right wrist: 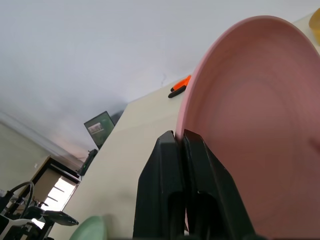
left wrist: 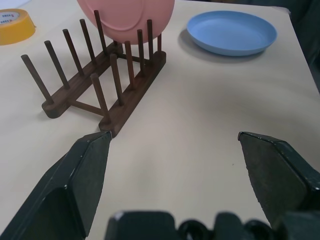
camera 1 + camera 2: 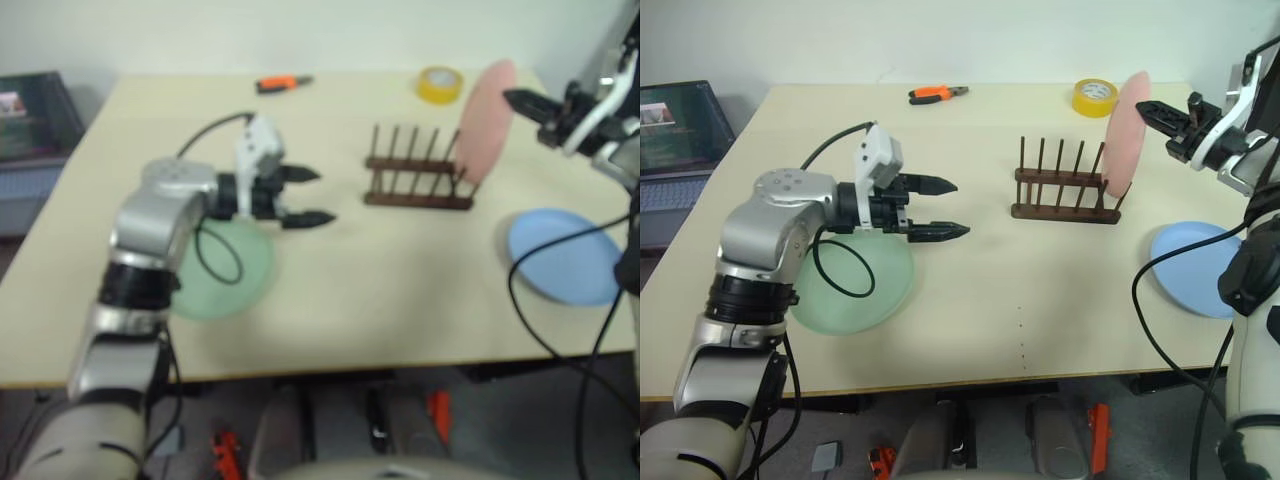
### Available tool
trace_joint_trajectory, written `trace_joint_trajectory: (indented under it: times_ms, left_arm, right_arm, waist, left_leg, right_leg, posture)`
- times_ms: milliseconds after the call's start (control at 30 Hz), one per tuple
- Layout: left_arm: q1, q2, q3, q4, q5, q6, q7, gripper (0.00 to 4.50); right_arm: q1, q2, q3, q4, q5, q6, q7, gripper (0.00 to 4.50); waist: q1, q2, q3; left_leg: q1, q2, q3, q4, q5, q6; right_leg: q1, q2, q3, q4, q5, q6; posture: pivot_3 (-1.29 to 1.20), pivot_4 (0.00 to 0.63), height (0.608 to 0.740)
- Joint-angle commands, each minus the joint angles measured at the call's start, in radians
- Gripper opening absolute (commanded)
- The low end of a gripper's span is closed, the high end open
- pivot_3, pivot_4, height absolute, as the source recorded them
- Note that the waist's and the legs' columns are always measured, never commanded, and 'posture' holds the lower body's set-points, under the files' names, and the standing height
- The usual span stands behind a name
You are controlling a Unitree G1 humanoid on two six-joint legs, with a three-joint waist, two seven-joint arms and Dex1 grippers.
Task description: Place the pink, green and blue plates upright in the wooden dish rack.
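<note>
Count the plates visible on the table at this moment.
3. The pink plate stands upright at the right end of the wooden dish rack; the green plate lies flat under the left arm; the blue plate lies flat at right.

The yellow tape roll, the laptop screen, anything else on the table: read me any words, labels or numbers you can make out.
Yellow tape roll: dark print on its top face, too small to read.
Laptop screen: a picture shows, no readable text.
Plates, rack, orange-handled tool: no lettering visible.
</note>
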Motion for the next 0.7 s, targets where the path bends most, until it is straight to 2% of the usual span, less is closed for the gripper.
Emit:
trace_joint_trajectory:
  times_ms: [33,133,233,467,700]
  left_arm:
    - [-0.013,0.011,0.002,-0.019,0.005,-0.025,0.005,4.46]
    - [-0.012,0.013,0.001,-0.018,0.011,-0.029,0.006,4.46]
    - [-0.012,0.013,0.001,-0.014,0.018,-0.036,0.007,4.46]
    - [-0.01,0.012,0.002,-0.013,0.025,-0.04,0.009,4.46]
    - [-0.006,0.01,0.0,-0.013,0.028,-0.043,0.011,4.46]
  right_arm:
    - [-0.009,-0.01,-0.017,-0.016,0.014,-0.025,0.011,0.0]
    - [-0.006,-0.012,-0.004,-0.017,0.005,-0.017,0.017,0.0]
    - [0.01,-0.007,0.052,-0.033,-0.036,-0.082,0.089,0.0]
    - [0.019,-0.004,0.095,-0.034,-0.07,-0.167,0.111,0.0]
    - [0.014,-0.004,0.106,-0.032,-0.081,-0.158,0.124,0.0]
  waist:
    - [0.0,0.0,0.0]
    - [0.0,0.0,0.0]
    - [0.0,0.0,0.0]
    - [-0.001,0.0,0.0]
    - [-0.001,0.0,0.0]
  left_leg:
    - [0.0,0.0,0.0,0.0,0.0,0.0]
    - [0.0,0.0,0.0,0.0,0.0,0.0]
    - [0.0,0.0,0.0,0.0,0.0,0.0]
    - [0.0,0.0,0.0,0.0,0.0,0.0]
    - [0.0,0.0,0.0,0.0,0.0,0.0]
  right_leg:
    - [0.0,0.0,0.0,0.0,0.0,0.0]
    - [0.0,0.0,0.0,0.0,0.0,0.0]
    - [0.0,0.0,0.0,0.0,0.0,0.0]
    - [0.0,0.0,0.0,0.0,0.0,0.0]
    - [0.0,0.0,0.0,0.0,0.0,0.0]
  posture:
    - [0.0,0.15,0.74]
    - [0.0,0.15,0.74]
    - [0.0,0.15,0.74]
    - [0.0,0.15,0.74]
    - [0.0,0.15,0.74]
